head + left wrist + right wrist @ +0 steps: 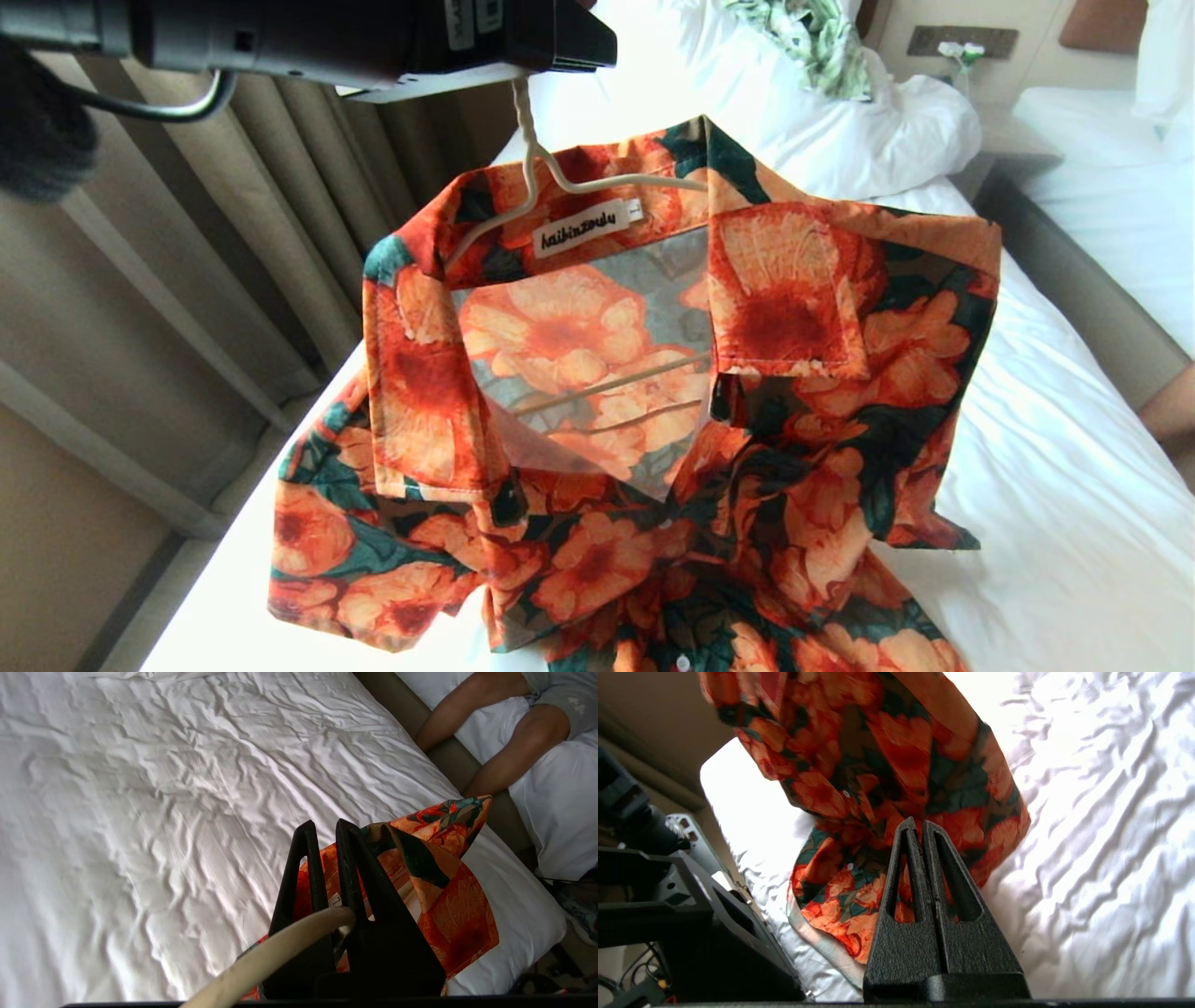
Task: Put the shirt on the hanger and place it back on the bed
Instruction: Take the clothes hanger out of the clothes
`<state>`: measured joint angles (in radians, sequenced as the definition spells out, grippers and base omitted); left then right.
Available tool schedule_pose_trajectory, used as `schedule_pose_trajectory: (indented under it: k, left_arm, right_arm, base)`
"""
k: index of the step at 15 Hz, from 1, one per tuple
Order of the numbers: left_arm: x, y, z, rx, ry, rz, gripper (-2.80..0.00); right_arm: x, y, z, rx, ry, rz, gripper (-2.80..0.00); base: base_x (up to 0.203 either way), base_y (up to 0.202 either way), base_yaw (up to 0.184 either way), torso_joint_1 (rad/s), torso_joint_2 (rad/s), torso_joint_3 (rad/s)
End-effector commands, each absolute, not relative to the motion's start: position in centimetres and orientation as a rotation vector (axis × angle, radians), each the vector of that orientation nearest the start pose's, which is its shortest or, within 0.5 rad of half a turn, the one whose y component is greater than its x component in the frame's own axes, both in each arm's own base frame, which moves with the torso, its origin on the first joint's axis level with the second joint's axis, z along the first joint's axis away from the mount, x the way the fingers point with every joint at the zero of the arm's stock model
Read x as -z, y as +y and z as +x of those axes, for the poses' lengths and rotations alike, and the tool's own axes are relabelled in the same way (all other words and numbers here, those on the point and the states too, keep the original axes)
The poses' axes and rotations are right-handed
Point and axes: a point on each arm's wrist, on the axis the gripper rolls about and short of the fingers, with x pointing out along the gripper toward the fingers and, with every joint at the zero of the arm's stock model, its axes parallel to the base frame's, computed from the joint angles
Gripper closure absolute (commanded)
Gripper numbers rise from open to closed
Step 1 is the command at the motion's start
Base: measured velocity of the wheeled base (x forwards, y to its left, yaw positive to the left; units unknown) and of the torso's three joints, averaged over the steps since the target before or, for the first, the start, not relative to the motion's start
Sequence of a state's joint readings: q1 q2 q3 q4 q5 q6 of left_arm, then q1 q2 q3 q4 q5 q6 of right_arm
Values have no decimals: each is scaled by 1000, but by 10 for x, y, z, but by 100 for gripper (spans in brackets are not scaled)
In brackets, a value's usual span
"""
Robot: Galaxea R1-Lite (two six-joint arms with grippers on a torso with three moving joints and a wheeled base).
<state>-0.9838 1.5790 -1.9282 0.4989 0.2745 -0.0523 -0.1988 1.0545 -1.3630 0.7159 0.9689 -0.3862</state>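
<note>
The left gripper is clamped on the hanger at its hook, the arm stretched level up high. Below its fingers the shirt hangs on the hanger, tail pooling on the bed. The right gripper has its fingers pressed together, empty, pointing at the shirt's lower folds just beyond its tips.

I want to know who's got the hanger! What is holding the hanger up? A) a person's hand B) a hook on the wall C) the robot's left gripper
C: the left gripper is shut on the cream hanger, with the flowery shirt hanging from it above the bed.
</note>
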Motion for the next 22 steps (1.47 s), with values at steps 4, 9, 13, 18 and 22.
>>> schedule_pose_trajectory:
  k: [4,9,13,18,22]
  left_arm:
    - [-413,-202,143,700,158,51,0]
    - [-414,-200,141,707,158,47,0]
    - [-415,-199,141,709,155,46,0]
    - [-413,-202,142,711,158,51,0]
    - [-414,-201,141,711,156,49,0]
  right_arm:
    - [-319,-1,82,-767,165,-121,0]
    - [-326,-1,85,-753,138,-66,0]
    - [-326,-1,84,-754,137,-66,0]
    - [-329,-1,84,-755,128,-72,0]
    - [-331,-1,84,-755,113,-81,0]
  base:
    - [0,0,0,0,0,0]
    - [0,0,0,36,-182,-136]
    - [0,0,0,122,-464,-346]
    - [0,0,0,167,-525,-364]
    - [0,0,0,204,-568,-365]
